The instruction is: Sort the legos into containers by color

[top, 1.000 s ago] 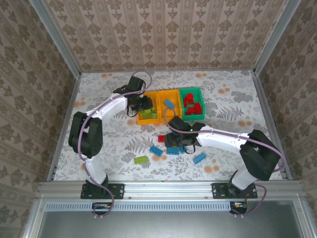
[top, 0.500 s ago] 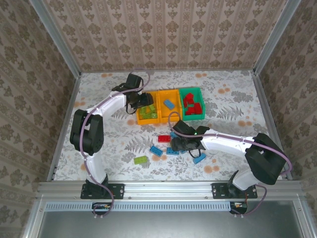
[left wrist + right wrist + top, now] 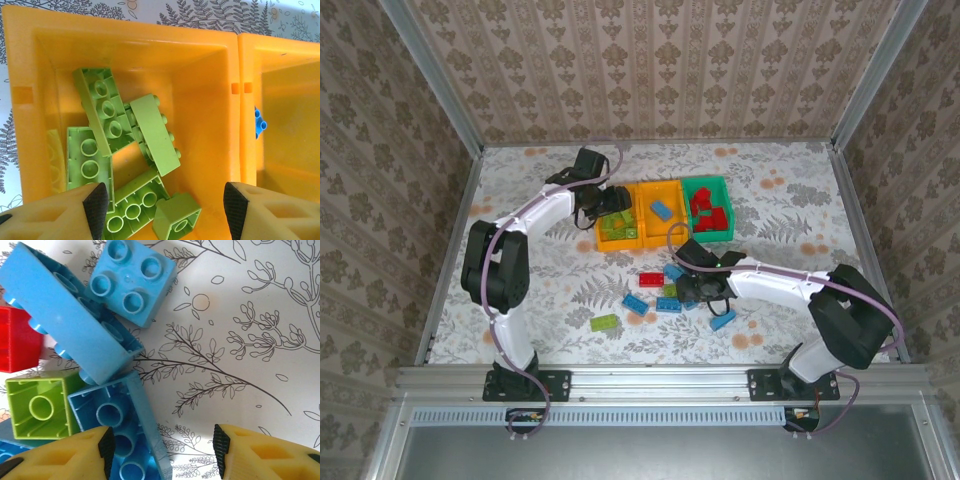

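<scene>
Top camera: left gripper (image 3: 610, 205) is hovering over the left orange bin (image 3: 620, 245). This bin is standing in a touching row with the middle orange bin (image 3: 660, 230) and the green bin (image 3: 710, 236). Red bricks (image 3: 705, 208) are lying in the green bin and one blue brick (image 3: 662, 210) in the middle orange bin. Right gripper (image 3: 692, 292) is sitting low over a loose cluster of bricks on the table (image 3: 540, 290), just in front of the bins. A lone lime brick (image 3: 605, 322) is lying well to the left of the cluster, and a lone blue brick (image 3: 723, 320) is lying to its right.

Left wrist camera is adding detail: its fingers (image 3: 95, 205) are standing wide apart with nothing between them. Below them several lime green bricks (image 3: 155, 132) are lying jumbled in the bin, some with the underside up.

Right wrist camera: the fingers (image 3: 220, 447) are spread apart here too, gripping nothing. Under them a square blue brick (image 3: 132, 282) is lying studs up, touching a long blue brick (image 3: 65, 315) lying on its side. An upturned lime brick (image 3: 37, 407) and an upturned blue brick (image 3: 120, 425) are lying by the left finger.

Hard to make out: a red brick (image 3: 17, 340) is being cut off by the left edge. I cannot tell whether the upturned blue brick is touching the finger.
</scene>
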